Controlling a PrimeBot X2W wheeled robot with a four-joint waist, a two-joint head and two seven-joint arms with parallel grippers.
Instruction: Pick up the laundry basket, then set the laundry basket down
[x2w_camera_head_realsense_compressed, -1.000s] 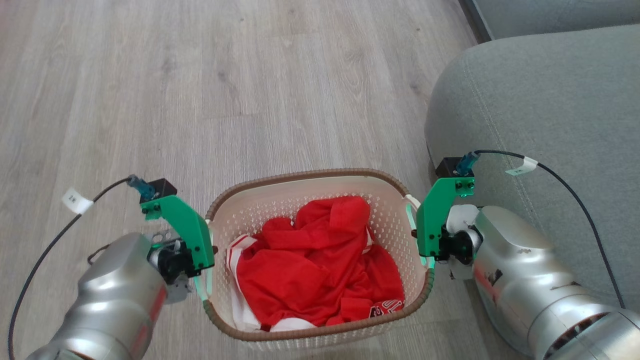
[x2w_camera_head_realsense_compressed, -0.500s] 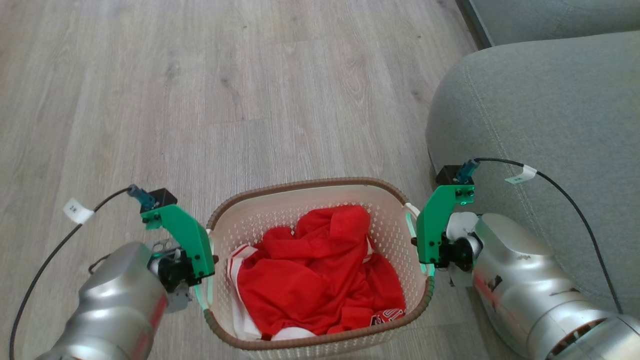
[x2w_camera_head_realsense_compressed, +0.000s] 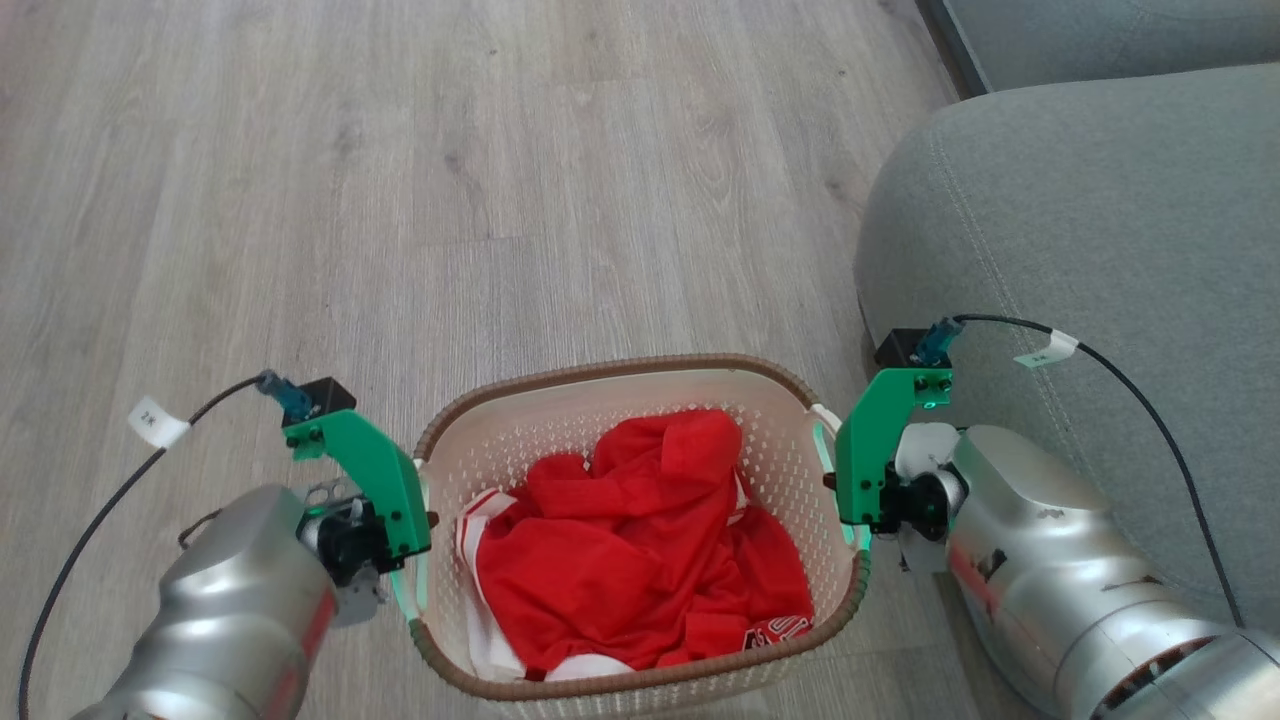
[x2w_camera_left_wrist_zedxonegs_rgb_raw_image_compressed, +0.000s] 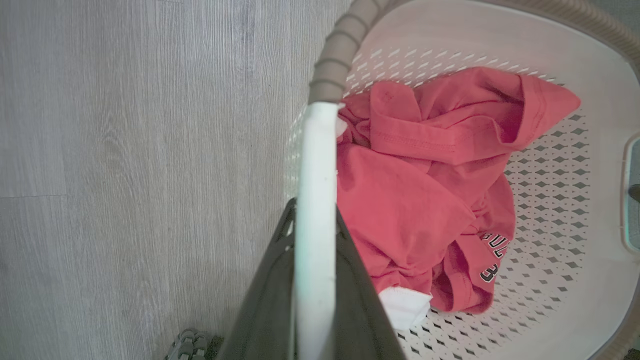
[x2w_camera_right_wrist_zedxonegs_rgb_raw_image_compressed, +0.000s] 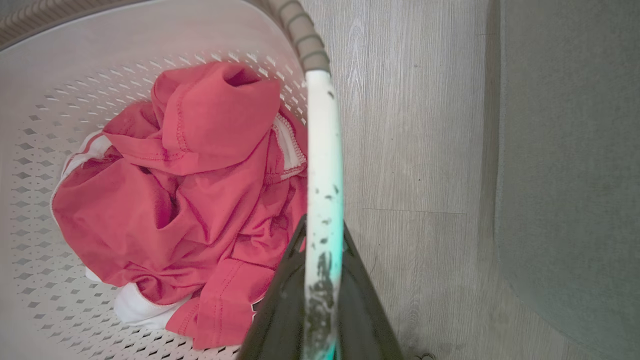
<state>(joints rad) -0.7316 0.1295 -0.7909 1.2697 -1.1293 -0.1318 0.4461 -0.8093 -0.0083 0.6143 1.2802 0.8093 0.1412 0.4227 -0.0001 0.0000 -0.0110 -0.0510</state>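
Wrist views: left hand and right hand both tight on white handles of laundry basket.

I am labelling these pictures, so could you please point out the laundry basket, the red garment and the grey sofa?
laundry basket (x2w_camera_head_realsense_compressed: 620, 361): head view, on the far brown rim.
red garment (x2w_camera_head_realsense_compressed: 620, 545): head view, on the middle of the crumpled cloth.
grey sofa (x2w_camera_head_realsense_compressed: 1080, 220): head view, on its rounded top surface.

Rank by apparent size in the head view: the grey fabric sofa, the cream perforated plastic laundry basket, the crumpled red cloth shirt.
1. Grey fabric sofa, though cut off by the frame.
2. Cream perforated plastic laundry basket.
3. Crumpled red cloth shirt, lying inside it.
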